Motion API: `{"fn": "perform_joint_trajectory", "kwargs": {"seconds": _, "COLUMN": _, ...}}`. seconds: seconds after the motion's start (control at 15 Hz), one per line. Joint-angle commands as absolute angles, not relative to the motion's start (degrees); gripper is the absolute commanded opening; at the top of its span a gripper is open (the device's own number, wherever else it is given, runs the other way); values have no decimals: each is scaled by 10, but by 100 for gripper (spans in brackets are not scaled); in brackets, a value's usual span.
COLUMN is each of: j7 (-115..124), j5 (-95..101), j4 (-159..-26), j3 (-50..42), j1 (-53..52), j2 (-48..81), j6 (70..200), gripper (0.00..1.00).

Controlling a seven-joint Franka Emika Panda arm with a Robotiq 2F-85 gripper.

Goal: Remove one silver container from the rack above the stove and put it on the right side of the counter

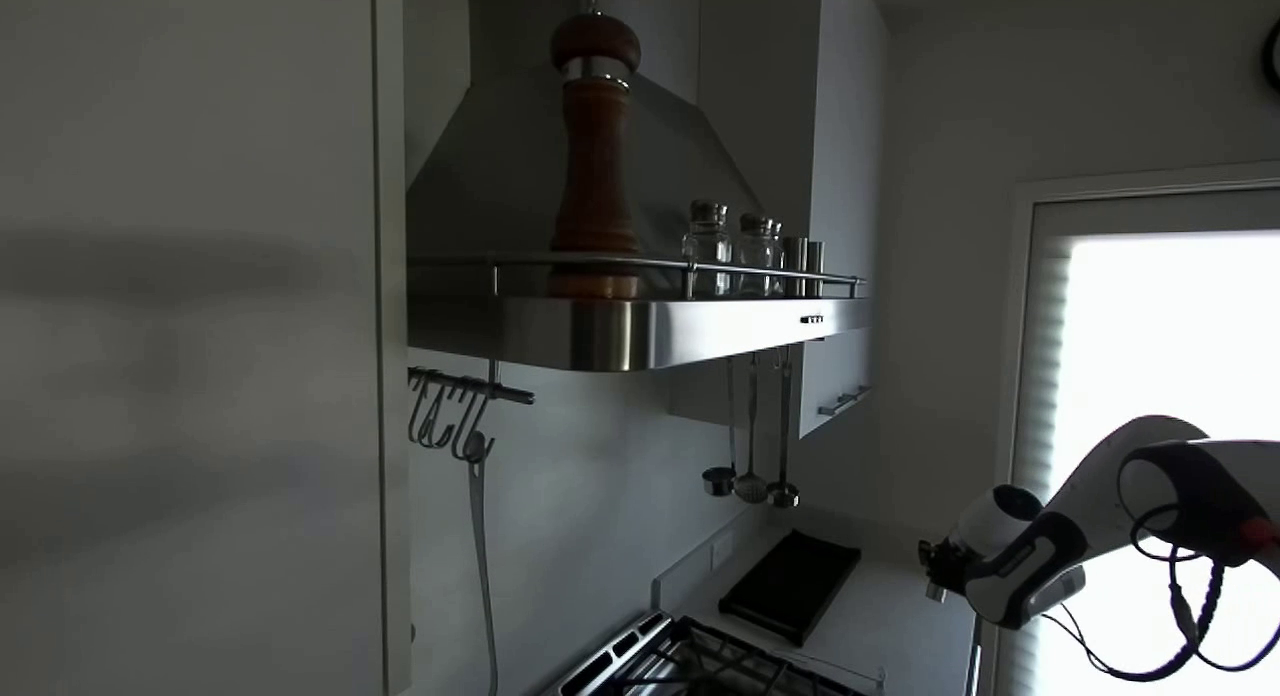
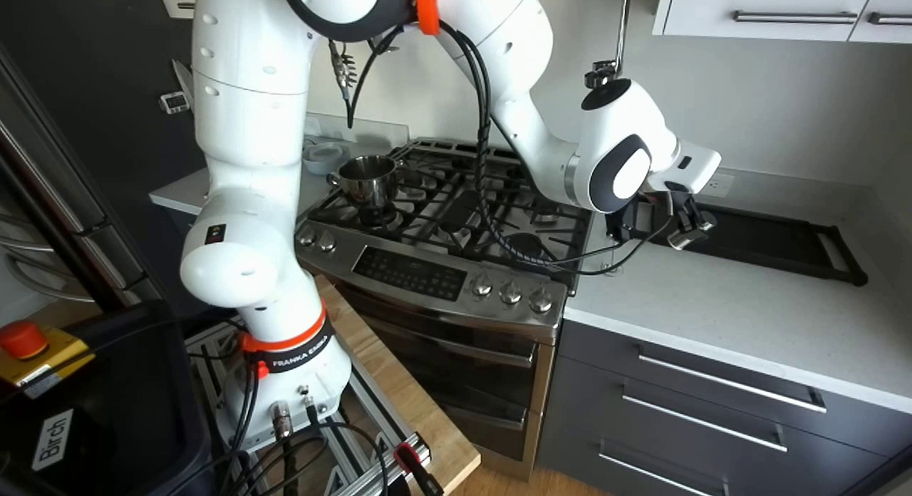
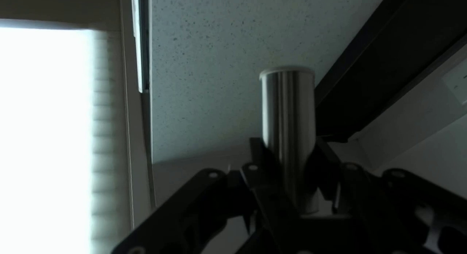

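Roomy counter edge (image 2: pixel 712 353), container (image 3: pixel 288 108) in claw (image 3: pixel 289 151)

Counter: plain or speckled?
Speckled: the counter shows dark flecks on pale grey, best in the wrist view.

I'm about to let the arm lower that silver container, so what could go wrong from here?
The silver container looks smooth, so it might slip in the jaws. The black tray lies close by on the counter; the container could come down on its edge. The cables hanging in loops near the stove knobs might snag.
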State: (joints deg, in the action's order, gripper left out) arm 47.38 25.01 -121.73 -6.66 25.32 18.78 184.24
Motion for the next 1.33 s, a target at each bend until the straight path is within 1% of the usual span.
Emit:
{"fn": "perform_joint_trajectory", "kwargs": {"seconds": 0.0, "j7": 478, "j5": 250, "j4": -1209, "j3": -69, "j1": 247, "j2": 199, "j6": 1843, "gripper": 36}}
{"fn": "perform_joint_trajectory", "kwargs": {"seconds": 0.2, "j7": 481, "j5": 250, "j4": -1199, "j3": -72, "j1": 244, "j2": 209, "j6": 1843, "gripper": 36}}
{"fn": "perform_joint_trajectory", "kwargs": {"seconds": 0.27, "j7": 496, "j5": 253, "j4": -1183, "j3": -113, "j1": 210, "j2": 222, "j6": 1834, "gripper": 11}}
{"fn": "perform_joint_trajectory", "kwargs": {"seconds": 0.33, "j7": 509, "j5": 251, "j4": -1166, "j3": -140, "j1": 186, "j2": 243, "j6": 1832, "gripper": 11}}
{"fn": "perform_joint_trajectory", "kwargs": {"seconds": 0.4, "j7": 510, "j5": 247, "j4": -1160, "j3": -140, "j1": 183, "j2": 257, "j6": 1836, "gripper": 11}}
{"fn": "perform_joint_trajectory", "kwargs": {"seconds": 0.47, "j7": 522, "j5": 245, "j4": -1147, "j3": -166, "j1": 159, "j2": 277, "j6": 1843, "gripper": 11}}
{"fn": "perform_joint_trajectory", "kwargs": {"seconds": 0.8, "j7": 576, "j5": 219, "j4": -1096, "j3": -223, "j1": 95, "j2": 358, "j6": 1856, "gripper": 11}}
{"fn": "perform_joint_trajectory", "kwargs": {"seconds": 1.07, "j7": 609, "j5": 194, "j4": -1054, "j3": -242, "j1": 65, "j2": 415, "j6": 1854, "gripper": 11}}
{"fn": "perform_joint_trajectory", "kwargs": {"seconds": 1.27, "j7": 634, "j5": 177, "j4": -1024, "j3": -274, "j1": 33, "j2": 453, "j6": 1847, "gripper": 11}}
